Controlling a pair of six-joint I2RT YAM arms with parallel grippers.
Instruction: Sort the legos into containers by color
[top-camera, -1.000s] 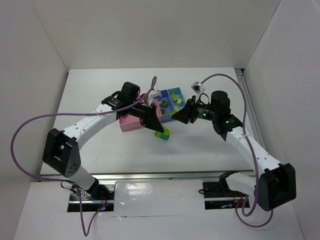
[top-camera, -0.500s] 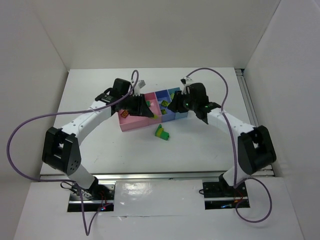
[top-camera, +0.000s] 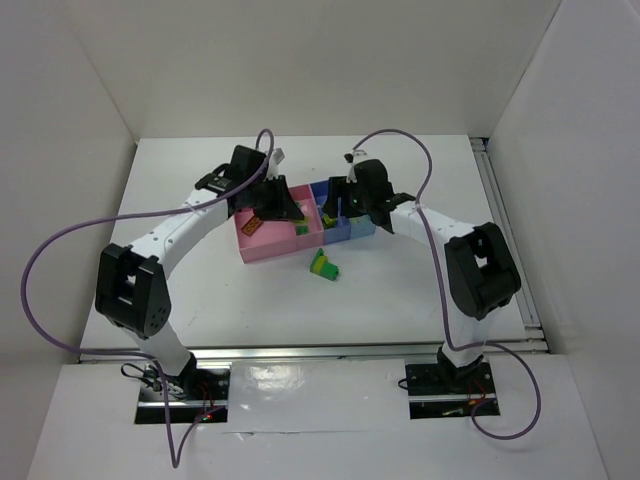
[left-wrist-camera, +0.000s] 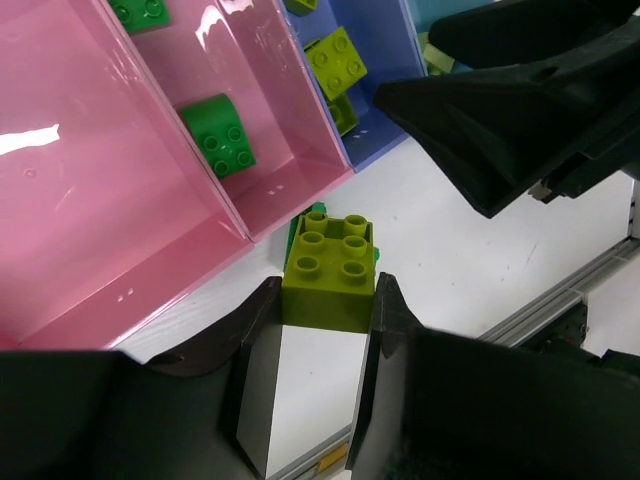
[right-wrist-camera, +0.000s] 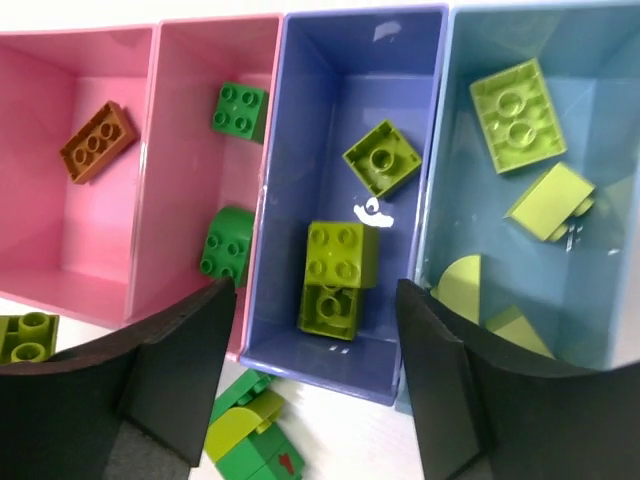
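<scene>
Now | lime brick (left-wrist-camera: 328, 255): studded, glossy | gripped by left tool (left-wrist-camera: 325, 298)

Left jaws clamped, right jaws apart.

no legible text, labels or numbers anywhere

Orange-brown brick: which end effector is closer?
Left. Left end effector is at the pink compartments' edge; right end effector hovers over the periwinkle compartment, farther from the orange-brown brick.
</scene>
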